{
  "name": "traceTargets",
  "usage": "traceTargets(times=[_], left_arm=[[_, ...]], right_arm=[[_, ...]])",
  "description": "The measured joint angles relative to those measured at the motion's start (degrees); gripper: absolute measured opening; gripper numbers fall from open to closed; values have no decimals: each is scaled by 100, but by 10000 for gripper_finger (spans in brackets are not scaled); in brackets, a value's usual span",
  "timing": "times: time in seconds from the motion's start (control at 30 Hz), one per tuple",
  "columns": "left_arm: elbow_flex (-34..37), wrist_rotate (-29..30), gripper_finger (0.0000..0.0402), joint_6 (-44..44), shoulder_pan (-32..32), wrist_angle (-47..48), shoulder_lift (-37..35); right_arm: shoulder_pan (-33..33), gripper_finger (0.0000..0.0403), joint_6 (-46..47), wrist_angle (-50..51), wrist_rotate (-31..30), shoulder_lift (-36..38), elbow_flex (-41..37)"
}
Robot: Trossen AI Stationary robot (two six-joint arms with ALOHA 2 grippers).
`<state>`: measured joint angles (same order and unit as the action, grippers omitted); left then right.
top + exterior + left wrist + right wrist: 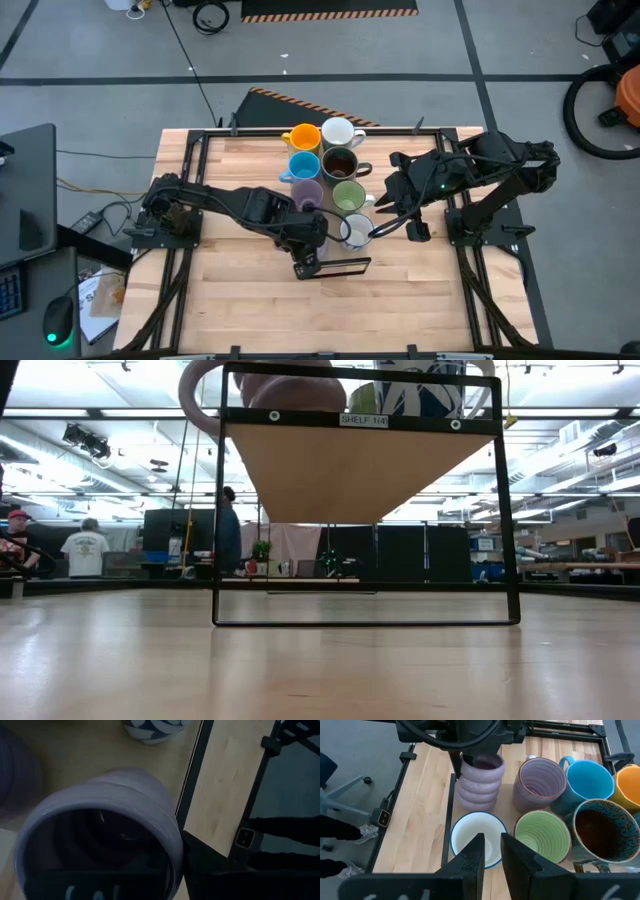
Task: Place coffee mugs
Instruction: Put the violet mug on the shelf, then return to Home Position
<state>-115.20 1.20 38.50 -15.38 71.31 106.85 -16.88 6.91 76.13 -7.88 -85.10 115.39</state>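
Several mugs stand in two rows on a raised pale board (352, 252): orange (303, 137), white (338, 132), blue (304, 165), dark brown (340, 162), lavender (307, 193) and green (349, 195). At the rows' near end, my left gripper (306, 236) is shut on a ribbed lavender mug (480, 782), which fills the left wrist view (100, 825). My right gripper (492, 847) reaches in from the table's right, nearly shut and empty. From below, the low view shows the lavender mug (285, 385) and the white mug (420, 395). My left gripper comes from above, pointing down, onto the ribbed lavender mug's rim (470, 762); the gripper's body hides where its fingers lie. The mug is upright, its base (476, 806) at the board's surface. My right gripper's fingers (479, 851) stand close together in the air, above and to the right of the white mug. The mug stands upright on the board.
The board is the top of a black-framed shelf (365, 622) labelled SHELF 1/4, standing mid-table. Bare wooden table (230, 290) lies to its left, right and near sides. People stand in the room beyond the table (88, 550).
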Motion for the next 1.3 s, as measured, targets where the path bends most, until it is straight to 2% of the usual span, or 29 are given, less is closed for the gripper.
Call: traceTargets(times=[0.13, 0.53, 1.1, 1.3], left_arm=[[0, 290, 77, 2, -2, -114, 7], [2, 587, 152, 30, -74, -378, 7], [13, 1311, 158, 143, -449, -414, -70], [13, 1400, 158, 136, -445, -403, -199]], right_arm=[[0, 68, 1, -1, 2, 0, 0], [-68, 67, 3, 1, 9, 0, 0], [-76, 66, 121, 20, 17, 64, 0], [-76, 65, 306, -22, 3, 210, 0]])
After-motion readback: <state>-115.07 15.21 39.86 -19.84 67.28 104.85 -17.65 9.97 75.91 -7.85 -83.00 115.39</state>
